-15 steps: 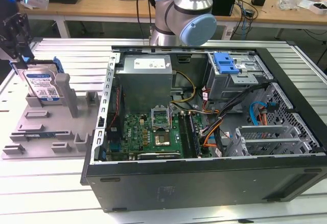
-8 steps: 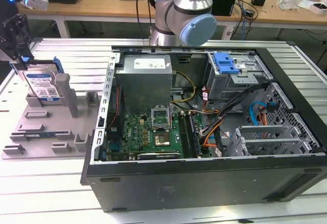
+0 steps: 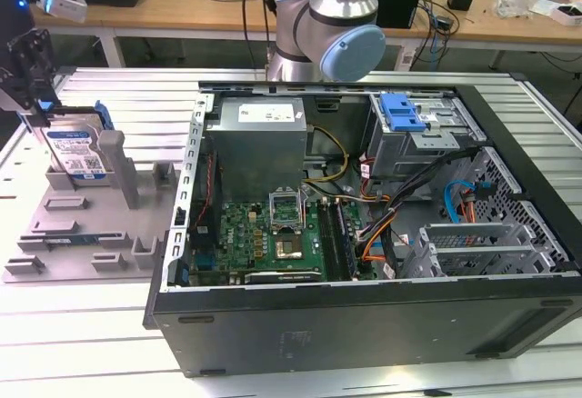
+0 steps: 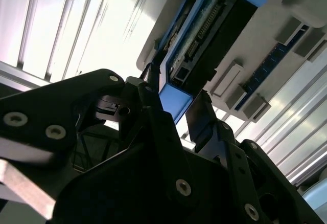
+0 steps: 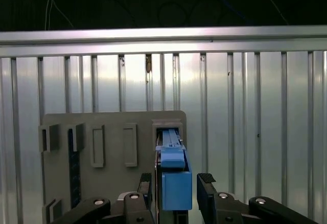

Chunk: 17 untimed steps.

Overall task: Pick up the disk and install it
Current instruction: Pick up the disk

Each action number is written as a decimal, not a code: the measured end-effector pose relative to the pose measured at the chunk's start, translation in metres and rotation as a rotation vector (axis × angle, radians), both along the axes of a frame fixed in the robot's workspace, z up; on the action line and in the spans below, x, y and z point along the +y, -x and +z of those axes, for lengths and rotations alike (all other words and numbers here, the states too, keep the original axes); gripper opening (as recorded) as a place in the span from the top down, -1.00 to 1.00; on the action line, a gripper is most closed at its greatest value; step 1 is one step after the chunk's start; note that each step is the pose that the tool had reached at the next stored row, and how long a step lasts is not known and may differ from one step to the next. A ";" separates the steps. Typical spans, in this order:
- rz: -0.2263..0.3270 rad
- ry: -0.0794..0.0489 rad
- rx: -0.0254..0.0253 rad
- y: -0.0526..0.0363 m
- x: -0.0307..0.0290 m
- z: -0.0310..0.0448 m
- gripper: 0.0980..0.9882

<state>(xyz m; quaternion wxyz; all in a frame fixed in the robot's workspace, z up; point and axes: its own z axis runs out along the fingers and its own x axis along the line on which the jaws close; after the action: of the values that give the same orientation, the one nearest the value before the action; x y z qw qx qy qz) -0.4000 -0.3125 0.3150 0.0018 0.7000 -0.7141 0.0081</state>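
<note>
One disk (image 3: pixel 77 153), upright in one grey fixture (image 3: pixel 55 234) at the exterior view's left; one claw (image 5: pixel 175 179) straddles its blue frame, released.

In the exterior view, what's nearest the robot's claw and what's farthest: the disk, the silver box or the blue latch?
1. The disk, right beside the gripper, at the exterior view's left.
2. The silver box, inside the computer case.
3. The blue latch, farther toward the exterior view's right.
</note>
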 end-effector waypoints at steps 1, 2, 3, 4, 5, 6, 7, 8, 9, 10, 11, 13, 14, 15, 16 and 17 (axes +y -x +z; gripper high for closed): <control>0.000 0.000 0.0000 0.0000 0.0000 -0.0005 0.14; 0.000 0.000 0.0000 0.0000 0.0000 -0.0011 0.14; 0.000 0.000 0.0001 0.0000 0.0000 -0.0015 0.14; 0.000 0.000 0.0001 0.0000 0.0000 -0.0018 0.14; 0.000 0.000 0.0000 0.0000 0.0000 -0.0022 0.14; 0.000 0.000 -0.0001 0.0000 0.0000 -0.0028 0.14; 0.000 0.000 0.0000 0.0000 0.0000 -0.0036 0.14; 0.000 0.000 -0.0001 0.0000 0.0000 -0.0044 0.14; 0.000 0.000 0.0001 0.0000 0.0000 -0.0054 0.14; 0.000 0.000 0.0000 0.0000 0.0000 -0.0064 0.14; 0.000 0.000 0.0000 0.0000 0.0000 -0.0072 0.14; 0.000 0.000 0.0001 0.0000 0.0000 -0.0081 0.14; 0.000 0.000 0.0000 0.0000 0.0000 -0.0086 0.14; 0.000 0.000 0.0001 0.0000 0.0000 -0.0089 0.14; 0.000 0.000 0.0000 0.0000 0.0000 -0.0099 0.14; 0.000 0.000 0.0001 0.0000 0.0000 -0.0107 0.14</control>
<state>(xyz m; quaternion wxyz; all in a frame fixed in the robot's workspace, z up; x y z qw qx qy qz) -0.4000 -0.3125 0.3043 0.0019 0.7000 -0.7141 0.0081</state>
